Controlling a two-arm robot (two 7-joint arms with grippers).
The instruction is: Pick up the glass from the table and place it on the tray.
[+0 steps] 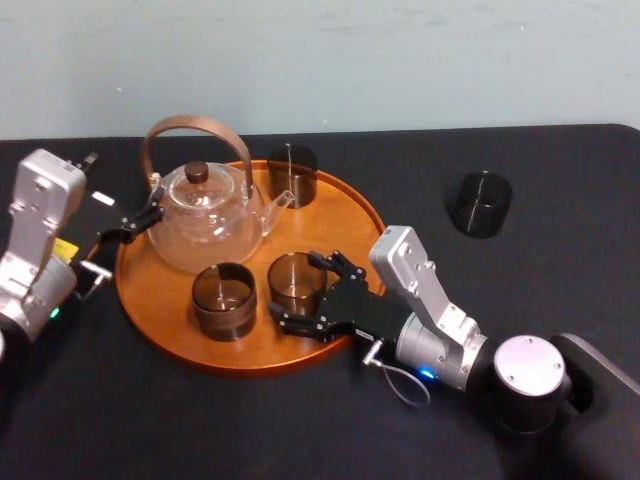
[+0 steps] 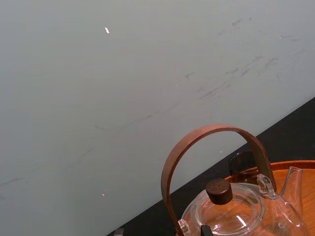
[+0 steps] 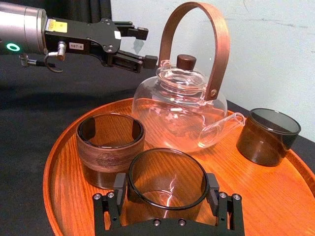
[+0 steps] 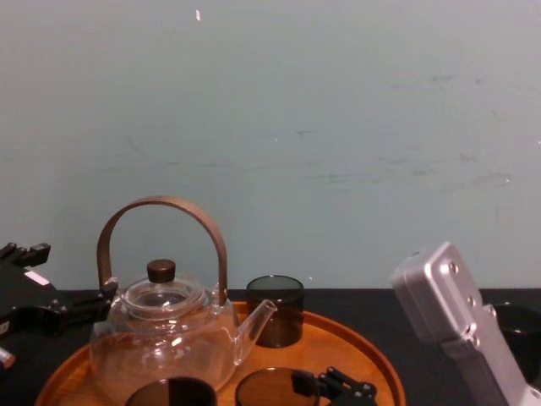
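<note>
Your right pincer [image 1: 305,292] is reached in over the tray's near right rim, with its fingers set around the glass [image 1: 295,283]. In the right wrist view the two pads [image 3: 119,188] sit against opposite sides of the glass [image 3: 167,167]. The pincer [image 3: 166,189] is fully open around the glass and is not closed on it.

The glass stands upright on the tray [image 1: 170,335], in the tray's front right part. It is just beside the wood-sleeved cup [image 1: 223,298], which is on the robot's left of it, and the two are apart. Behind both is the glass teapot [image 1: 205,215] with its arched brown handle and dark lid knob, its spout pointing to the robot's right. The rear glass [image 1: 292,172], dark and upright, stands at the tray's far edge just past the spout.

Your left pincer [image 1: 150,218] hangs at the tray's left side, close to the teapot at the foot of the handle. In the right wrist view the left pincer [image 3: 150,47] is parted and holds nothing.

The tray rests on the black bench [image 1: 560,270]. A lone glass [image 1: 480,203], also dark, stands on the bench well to the right of the tray and apart from both arms.
</note>
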